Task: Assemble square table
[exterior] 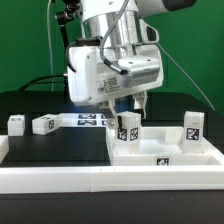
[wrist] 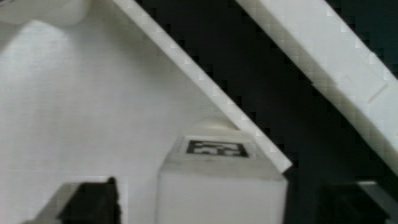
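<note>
On the square table's slab [exterior: 165, 150], near one corner, a leg [exterior: 128, 126] is stood upright, seemingly ready for screwing in. It is straddled by the gripper [wrist: 221, 202], whose fingers are kept apart.

Robotics lab: green backdrop [exterior: 22, 40], black tabletop [exterior: 55, 150], tagged marker board [exterior: 90, 121], robot arm [exterior: 112, 62].

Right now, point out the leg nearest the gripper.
The leg standing on the square slab, directly under the open gripper. The two legs at the exterior view's left and the right-hand leg are farther off.
</note>
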Motion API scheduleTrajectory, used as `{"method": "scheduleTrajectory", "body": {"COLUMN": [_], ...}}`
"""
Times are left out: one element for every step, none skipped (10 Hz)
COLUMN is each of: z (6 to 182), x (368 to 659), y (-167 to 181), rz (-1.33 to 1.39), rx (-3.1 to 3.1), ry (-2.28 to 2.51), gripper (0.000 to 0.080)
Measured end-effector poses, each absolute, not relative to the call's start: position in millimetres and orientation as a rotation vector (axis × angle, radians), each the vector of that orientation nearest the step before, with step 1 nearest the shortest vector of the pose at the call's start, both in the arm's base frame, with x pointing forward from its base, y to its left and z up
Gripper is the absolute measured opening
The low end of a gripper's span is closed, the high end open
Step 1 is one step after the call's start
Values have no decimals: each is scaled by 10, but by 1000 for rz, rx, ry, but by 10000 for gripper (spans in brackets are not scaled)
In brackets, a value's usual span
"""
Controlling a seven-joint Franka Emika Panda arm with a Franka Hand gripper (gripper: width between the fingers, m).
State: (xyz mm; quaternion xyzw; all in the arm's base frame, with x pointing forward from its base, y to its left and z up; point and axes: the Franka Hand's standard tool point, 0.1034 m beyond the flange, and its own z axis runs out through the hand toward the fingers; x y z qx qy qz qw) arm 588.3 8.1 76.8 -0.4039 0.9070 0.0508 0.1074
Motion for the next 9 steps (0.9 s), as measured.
{"method": "scheduleTrajectory", "body": {"z": [779, 769, 768, 767, 765, 765, 762, 761, 777], "x": [5897, 5893, 5893, 5892, 5892, 5891, 5888, 5878, 5899], "y": [97, 102, 95, 94, 94, 94, 92, 93, 96], "rz": [143, 117, 106, 92, 81, 72, 57, 60, 54], "rx": [-1238, -1330, -1409, -1516, -1595, -1659, -1783, -1966, -2115], "ry": [2643, 2591, 2547, 2483, 2431, 2387, 2299, 2181, 2062], "gripper": [613, 642, 642, 647, 647, 649, 649, 649, 649]}}
